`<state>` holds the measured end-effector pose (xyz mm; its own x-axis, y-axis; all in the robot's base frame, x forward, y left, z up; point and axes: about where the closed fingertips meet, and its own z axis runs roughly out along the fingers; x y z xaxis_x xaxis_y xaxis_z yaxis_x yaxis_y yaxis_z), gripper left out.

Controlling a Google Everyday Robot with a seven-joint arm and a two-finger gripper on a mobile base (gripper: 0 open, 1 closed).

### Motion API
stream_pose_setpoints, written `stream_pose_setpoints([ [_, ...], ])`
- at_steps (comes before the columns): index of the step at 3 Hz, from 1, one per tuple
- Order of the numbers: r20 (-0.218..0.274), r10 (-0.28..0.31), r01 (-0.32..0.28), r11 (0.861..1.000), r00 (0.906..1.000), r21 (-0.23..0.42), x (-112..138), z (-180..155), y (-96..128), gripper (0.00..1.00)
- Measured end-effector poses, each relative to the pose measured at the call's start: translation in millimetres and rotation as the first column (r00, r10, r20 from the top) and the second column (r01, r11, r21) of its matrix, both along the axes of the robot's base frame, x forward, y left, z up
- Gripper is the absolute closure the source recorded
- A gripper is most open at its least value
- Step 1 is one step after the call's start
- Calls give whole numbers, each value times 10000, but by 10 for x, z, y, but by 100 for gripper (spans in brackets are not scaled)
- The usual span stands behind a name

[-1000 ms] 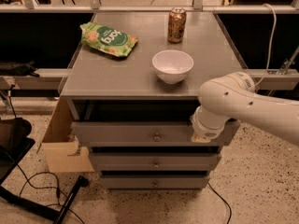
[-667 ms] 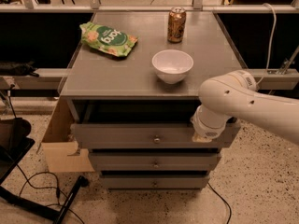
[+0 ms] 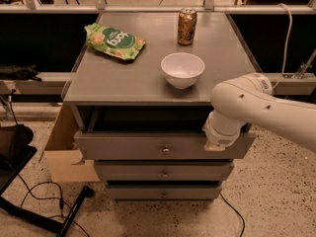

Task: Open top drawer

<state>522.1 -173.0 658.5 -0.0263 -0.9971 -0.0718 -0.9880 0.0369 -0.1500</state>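
Observation:
The top drawer [image 3: 123, 146] is the widest grey front under the tabletop, with a small round metal knob [image 3: 166, 150] at its middle. It stands pulled out a little, with a dark gap showing above its front. My white arm reaches in from the right. My gripper [image 3: 216, 143] is at the right end of the drawer front, at its upper edge, mostly hidden behind the arm's wrist.
On the grey cabinet top [image 3: 123, 78] stand a white bowl [image 3: 182, 69], a brown can [image 3: 187, 26] and a green chip bag [image 3: 114, 41]. Two narrower drawers [image 3: 163, 172] sit below. A cardboard box [image 3: 66, 157] and cables [image 3: 44, 196] lie on the floor at the left.
The top drawer front has come slightly further out toward the camera, and my arm has drawn back with it.

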Motion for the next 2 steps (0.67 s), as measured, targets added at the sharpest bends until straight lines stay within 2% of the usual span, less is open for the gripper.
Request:
stream_pose_setpoints([
  [2, -13, -4, 4, 10000, 10000, -4, 6, 80, 3, 100],
])
